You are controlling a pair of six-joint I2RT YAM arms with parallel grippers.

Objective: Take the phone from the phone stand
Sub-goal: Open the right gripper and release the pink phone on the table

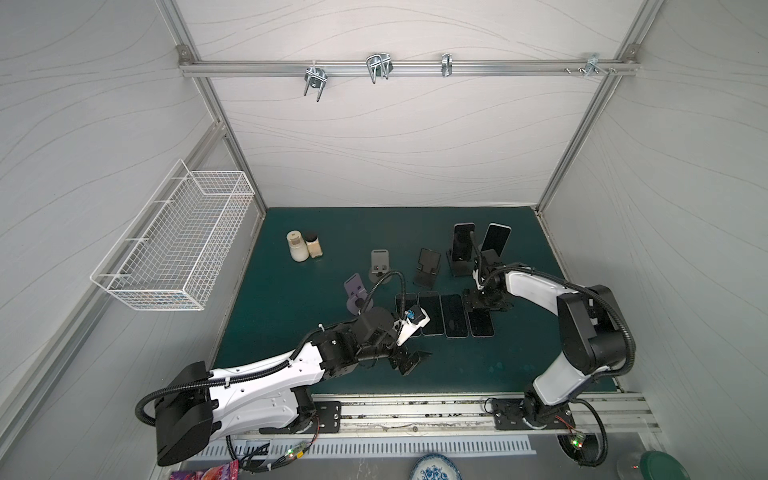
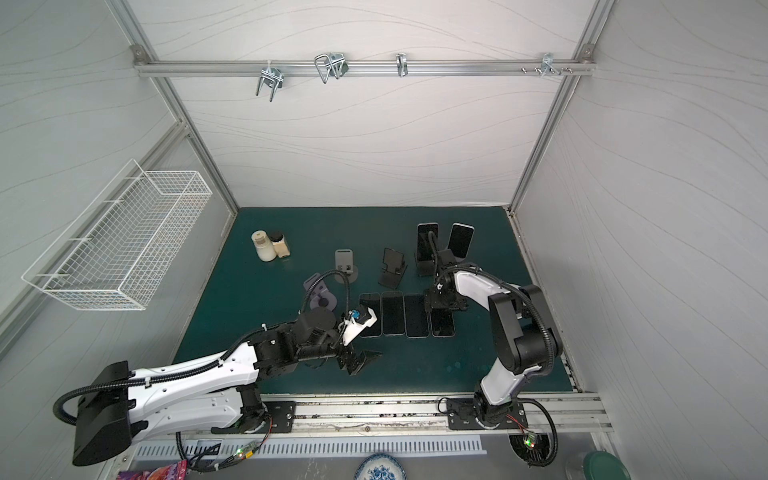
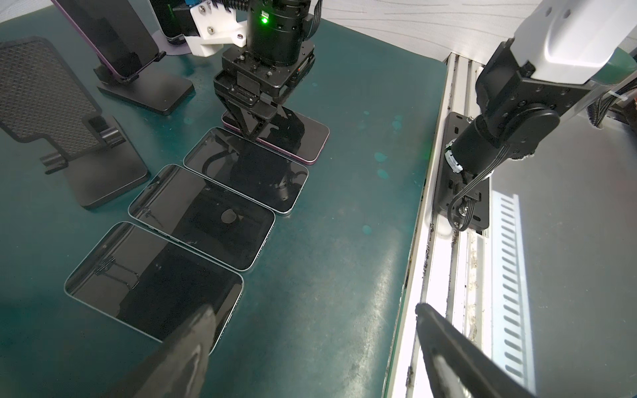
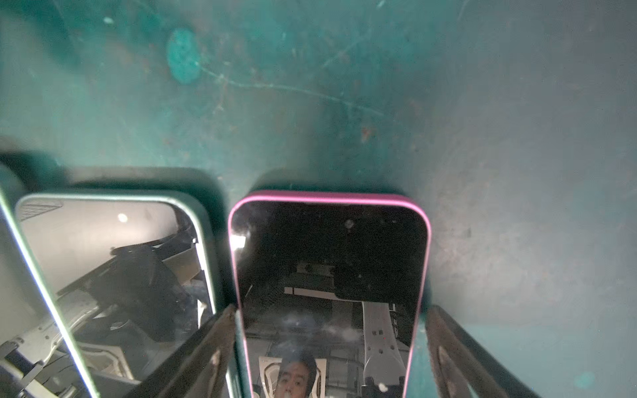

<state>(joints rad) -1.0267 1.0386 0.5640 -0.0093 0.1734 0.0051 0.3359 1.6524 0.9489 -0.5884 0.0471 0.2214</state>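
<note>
A pink-edged phone [image 4: 331, 262] lies flat on the green mat [image 1: 478, 365], rightmost in a row of flat phones [image 1: 482, 326]. My right gripper [image 4: 331, 310] straddles its far half, open, with mat showing between the phone's edge and one finger. In both top views it hangs straight over that phone [image 2: 442, 309]. Two more phones [image 1: 463, 241] [image 1: 495, 237] stand upright on phone stands [image 1: 459, 268] just behind the right arm. My left gripper [image 3: 313, 308] is open and empty, low over the mat near the front [image 1: 411, 359].
Three other phones [image 1: 431, 311] lie flat left of the pink one. Empty stands sit behind them: black [image 1: 428, 268], grey [image 1: 379, 264], purple [image 1: 356, 291]. Two bottles [image 1: 303, 246] stand at the back left. A wire basket [image 1: 174, 249] hangs on the left wall.
</note>
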